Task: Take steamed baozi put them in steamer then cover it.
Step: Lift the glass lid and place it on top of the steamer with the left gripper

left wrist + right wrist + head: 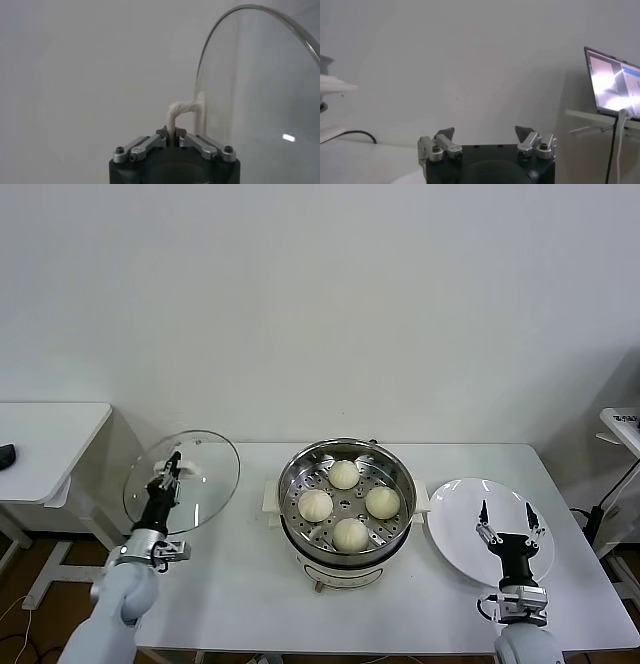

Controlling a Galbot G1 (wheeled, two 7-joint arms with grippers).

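The head view takes in the whole bench (230, 584): the steamer (346, 506) stands at its middle, open, with four steamed baozi (343, 474) spaced apart on the perforated tray inside. To the steamer's left, the left claw (172, 468) holds the cover (182, 482) up in the air, tilted on edge, well clear of the pot. To the steamer's right lies a white plate (458, 524), and the right claw (506, 516) hovers over it with its two fingers spread wide and nothing between them.

The left wrist view shows what the head view cannot: the left claw (173, 134) is pinched narrow on the cover's cream-white handle (181, 115), which arches from the jaws to the centre of the glass (265, 90). The glass disc stands just beside the claw, its metal rim curving overhead.

The right wrist view shows the right claw (485, 134) with both fingertips far apart against a plain wall. It also catches an edge of the steamer's white base (332, 90) off to one side and, on the other side, a lit laptop screen (615, 82), whose contents are too small to read. No brand or label is legible on any item.
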